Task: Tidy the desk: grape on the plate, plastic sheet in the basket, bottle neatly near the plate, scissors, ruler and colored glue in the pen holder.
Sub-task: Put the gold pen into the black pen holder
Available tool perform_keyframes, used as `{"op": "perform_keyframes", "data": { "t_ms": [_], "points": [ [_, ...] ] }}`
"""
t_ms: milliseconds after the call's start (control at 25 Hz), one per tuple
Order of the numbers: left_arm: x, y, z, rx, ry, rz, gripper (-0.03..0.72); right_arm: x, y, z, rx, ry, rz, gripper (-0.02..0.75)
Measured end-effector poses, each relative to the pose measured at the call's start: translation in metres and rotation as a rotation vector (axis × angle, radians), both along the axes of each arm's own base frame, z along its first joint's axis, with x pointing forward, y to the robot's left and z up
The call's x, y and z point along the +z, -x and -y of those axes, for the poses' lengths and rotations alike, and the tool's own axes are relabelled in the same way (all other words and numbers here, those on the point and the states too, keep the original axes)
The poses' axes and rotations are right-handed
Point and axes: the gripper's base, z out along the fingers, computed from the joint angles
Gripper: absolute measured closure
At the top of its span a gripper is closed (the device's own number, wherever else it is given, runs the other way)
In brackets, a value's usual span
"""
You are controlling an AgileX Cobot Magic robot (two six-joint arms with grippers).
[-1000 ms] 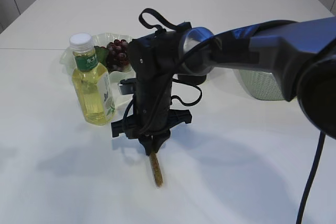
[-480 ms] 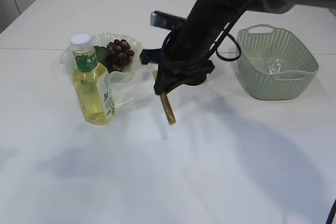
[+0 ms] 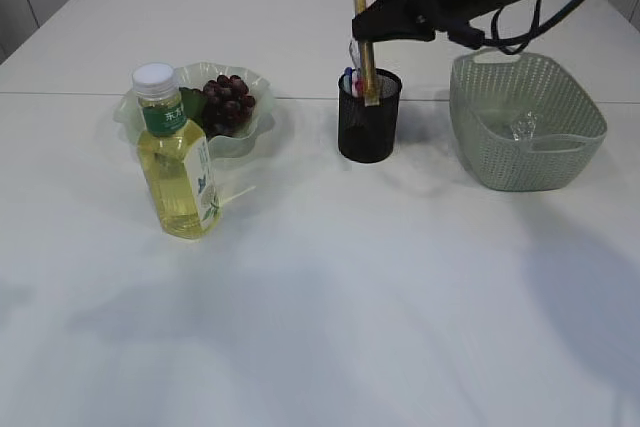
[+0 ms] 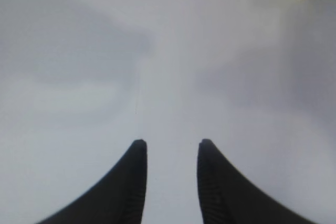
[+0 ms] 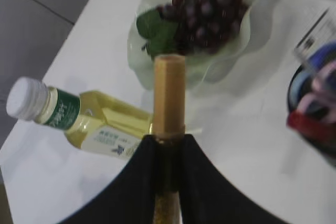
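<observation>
The right gripper (image 3: 366,27) is clamped on the colored glue (image 3: 366,47), a slim gold stick held close to upright with its lower end still just outside the mouth of the pen holder (image 3: 368,125), toward the far edge of the desk, a touch right of centre. That upright hold makes sense: the black cup is narrow and already crowded with colourful items, so the stick has to go in end-first. From the right wrist the jaws pinch the stick above its middle, leaving its free end poking out ahead. It has not gone in yet; I'd judge it needs lowering before release. The grape (image 3: 228,102) sits on the plate (image 3: 135,112) toward the far-left part of the desk, and the bottle (image 3: 177,157) stands upright just in front of that plate, so those look settled. The basket (image 3: 525,132) sits toward the right edge, with something clear and crinkled inside, probably the plastic sheet (image 3: 520,128). The left gripper (image 4: 170,148) hangs over bare tabletop, jaws parted, holding nothing, the bottle's base at the corner of its view.
</observation>
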Motion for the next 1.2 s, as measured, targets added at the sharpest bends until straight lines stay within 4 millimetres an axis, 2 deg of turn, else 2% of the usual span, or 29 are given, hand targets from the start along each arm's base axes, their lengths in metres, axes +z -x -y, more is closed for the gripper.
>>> {"op": "perform_keyframes", "data": {
  "t_ms": [200,360,600,880,1080,1200],
  "points": [
    [0.0,0.0,0.0,0.001,0.003,-0.001,0.446,0.01,-0.017,0.028,-0.074,-0.021,0.218,0.626],
    [0.0,0.0,0.0,0.001,0.003,-0.001,0.446,0.012,-0.027,0.036,-0.125,0.018,0.358,0.626],
    [0.0,0.0,0.0,0.002,0.005,-0.001,0.446,-0.016,-0.046,0.034,-0.113,0.006,0.547,0.626],
    [0.0,0.0,0.0,0.002,0.005,-0.001,0.446,-0.058,-0.062,0.035,-0.123,0.041,0.625,0.627],
    [0.0,0.0,0.0,0.002,0.005,-0.001,0.446,-0.061,-0.063,0.035,-0.122,0.048,0.631,0.617],
    [0.0,0.0,0.0,0.002,0.005,-0.001,0.446,-0.061,-0.063,0.035,-0.125,0.045,0.631,0.543]
  ]
}}
